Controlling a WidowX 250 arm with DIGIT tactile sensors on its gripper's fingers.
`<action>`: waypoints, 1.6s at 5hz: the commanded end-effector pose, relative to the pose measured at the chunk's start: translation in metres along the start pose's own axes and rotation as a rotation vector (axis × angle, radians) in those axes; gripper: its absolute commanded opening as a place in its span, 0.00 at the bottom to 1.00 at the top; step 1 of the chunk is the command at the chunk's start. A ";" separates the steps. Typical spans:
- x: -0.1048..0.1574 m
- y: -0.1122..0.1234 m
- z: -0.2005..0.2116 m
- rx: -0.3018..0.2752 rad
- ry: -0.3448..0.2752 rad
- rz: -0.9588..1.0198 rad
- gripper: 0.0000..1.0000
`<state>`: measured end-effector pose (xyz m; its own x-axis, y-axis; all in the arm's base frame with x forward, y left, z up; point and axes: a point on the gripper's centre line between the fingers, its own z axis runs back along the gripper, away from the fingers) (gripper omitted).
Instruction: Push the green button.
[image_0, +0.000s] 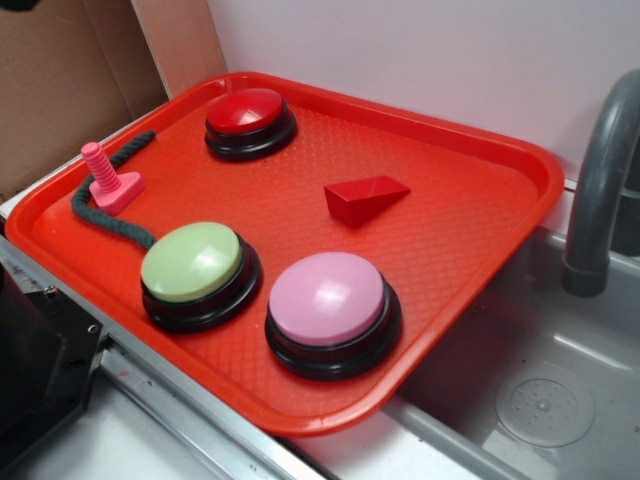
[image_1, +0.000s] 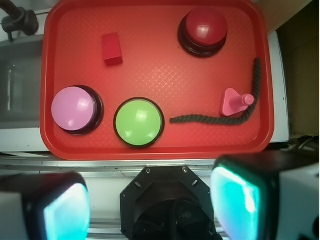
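Red textured plastic forms the tray (image_0: 480, 260), which carries three domed buttons: the green button (image_0: 193, 263) near its front edge, the pink button (image_0: 327, 299) just beside it, and the red button (image_0: 246, 112) well apart at the far side. A red wedge block (image_0: 365, 197), a pink peg (image_0: 107, 180) and a dark rope (image_0: 100, 215) also lie inside. The tray rests half on a grey sink (image_0: 550, 390) with a grey faucet (image_0: 600, 190); cardboard (image_0: 60, 80) stands behind. The gripper (image_1: 150, 205) hangs spread wide, empty, short of the tray.
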<state>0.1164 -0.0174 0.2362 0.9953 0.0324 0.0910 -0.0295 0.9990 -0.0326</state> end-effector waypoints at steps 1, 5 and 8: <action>0.000 0.000 0.000 0.000 0.000 0.000 1.00; 0.019 -0.045 -0.116 0.202 0.067 -0.420 1.00; -0.016 -0.016 -0.157 0.100 0.049 -0.347 1.00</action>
<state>0.1135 -0.0353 0.0766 0.9537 -0.3002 0.0189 0.2974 0.9505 0.0896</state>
